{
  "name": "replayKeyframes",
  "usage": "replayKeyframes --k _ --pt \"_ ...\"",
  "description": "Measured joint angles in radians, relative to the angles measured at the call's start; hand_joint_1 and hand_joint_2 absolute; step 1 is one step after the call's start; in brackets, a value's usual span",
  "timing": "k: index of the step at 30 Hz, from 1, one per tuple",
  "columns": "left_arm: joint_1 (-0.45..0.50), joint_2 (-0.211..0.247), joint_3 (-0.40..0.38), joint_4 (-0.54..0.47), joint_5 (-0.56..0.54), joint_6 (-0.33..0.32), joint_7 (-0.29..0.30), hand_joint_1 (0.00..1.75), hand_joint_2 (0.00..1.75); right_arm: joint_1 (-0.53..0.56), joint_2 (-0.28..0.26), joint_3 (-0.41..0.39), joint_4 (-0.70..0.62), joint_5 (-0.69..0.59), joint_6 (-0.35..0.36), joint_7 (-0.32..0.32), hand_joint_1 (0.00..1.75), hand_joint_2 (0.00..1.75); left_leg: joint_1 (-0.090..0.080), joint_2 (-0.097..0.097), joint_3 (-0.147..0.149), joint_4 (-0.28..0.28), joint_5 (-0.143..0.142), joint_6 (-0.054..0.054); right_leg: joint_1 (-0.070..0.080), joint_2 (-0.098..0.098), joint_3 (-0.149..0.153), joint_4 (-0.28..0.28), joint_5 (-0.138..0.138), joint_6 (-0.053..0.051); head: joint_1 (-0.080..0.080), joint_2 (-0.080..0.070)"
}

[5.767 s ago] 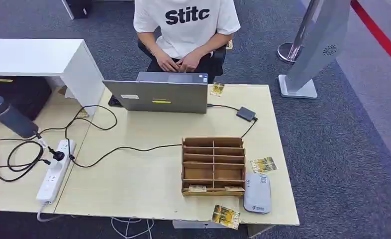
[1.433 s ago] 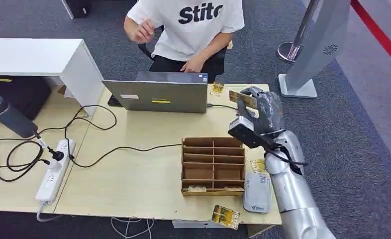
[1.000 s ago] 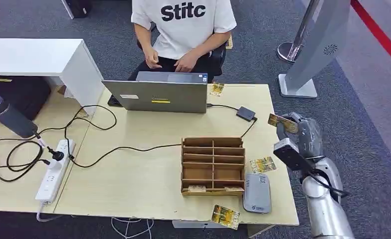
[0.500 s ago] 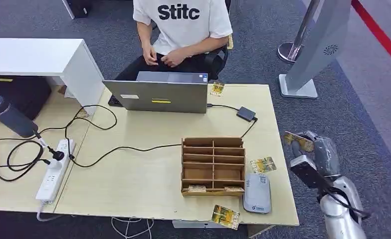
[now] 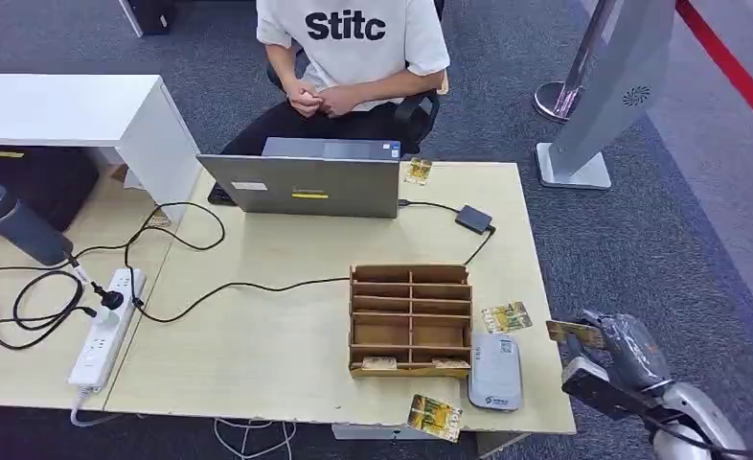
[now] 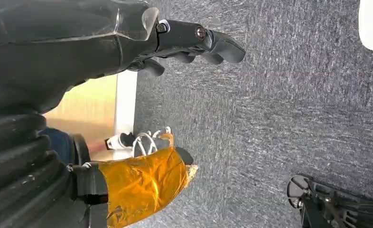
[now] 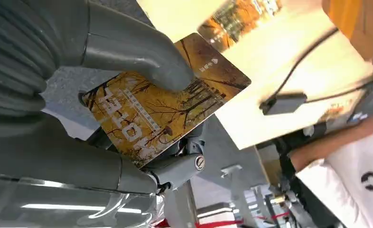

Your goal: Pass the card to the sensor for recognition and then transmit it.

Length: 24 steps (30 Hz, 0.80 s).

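My right hand (image 5: 627,347) hangs just past the table's right edge, near the front corner, and pinches a yellow autumn-tree card (image 5: 574,333). In the right wrist view the thumb (image 7: 127,52) presses that card (image 7: 161,109) against the fingers beneath it. The grey sensor (image 5: 495,372) lies flat on the table, to the left of my hand and beside a wooden organiser (image 5: 411,319). My left hand (image 6: 142,38) hangs over the carpet with nothing in it, its fingers loosely bent.
More cards lie beside the sensor (image 5: 507,316), at the front edge (image 5: 435,416) and by the laptop (image 5: 417,171). A person (image 5: 353,48) sits behind the laptop (image 5: 306,184), hands in lap. Cables and a power strip (image 5: 104,331) cover the left. A grey kiosk (image 5: 603,86) stands far right.
My right hand has drawn back with the card from above the table's far right part to beyond its right edge near the front. The person lowered one hand.
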Motion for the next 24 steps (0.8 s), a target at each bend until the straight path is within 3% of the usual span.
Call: replayKeyframes --k 10,24 --pt "-0.001 0.001 0.004 0.000 -0.033 -0.006 -0.002 0.00 1.75 0.004 -0.102 0.139 0.015 -0.055 0.059 -0.021 1.75 1.75 0.000 0.000 0.000 0.000 0.000 0.000 0.000 0.000 0.000 0.000 0.000 0.000 0.000 0.000" --pt "-0.002 0.007 0.004 0.000 -0.053 -0.016 -0.005 0.00 1.75 -0.012 -0.170 0.275 0.049 -0.105 0.091 -0.030 1.75 1.75 0.000 0.000 0.000 0.000 0.000 0.000 0.000 0.000 0.000 0.000 0.000 0.000 0.000 0.000"
